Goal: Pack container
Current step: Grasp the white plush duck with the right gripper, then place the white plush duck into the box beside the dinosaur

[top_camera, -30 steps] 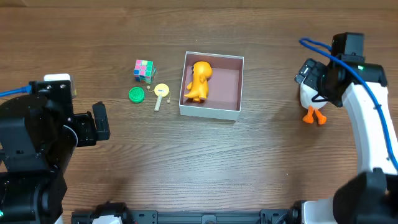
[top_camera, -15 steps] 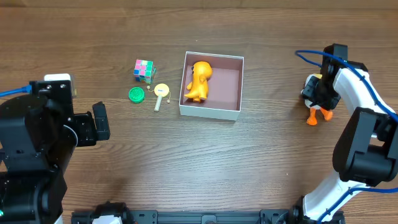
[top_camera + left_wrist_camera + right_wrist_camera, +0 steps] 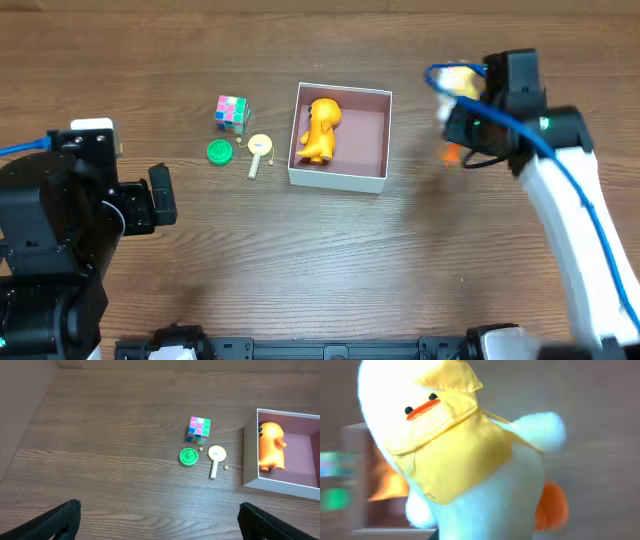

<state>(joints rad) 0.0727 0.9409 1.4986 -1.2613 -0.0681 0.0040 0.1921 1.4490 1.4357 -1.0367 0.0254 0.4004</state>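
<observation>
Container (image 3: 339, 181) sits on tabletop (image 3: 300, 270), orange toy (image 3: 319, 130) inside. My right tool (image 3: 458, 118) is just right of container, clamped on plush duck (image 3: 455, 455). Left tool (image 3: 160, 512) is well left of container, fingers apart.

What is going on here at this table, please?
The right gripper holds a white plush duck with a yellow hood and orange feet, to the right of the shallow square white box. An orange toy figure already lies inside that box. A pastel puzzle cube, a round green disc and a small yellow hand drum lie on the table left of the box, not yet packed. The left gripper is open and holds nothing.
</observation>
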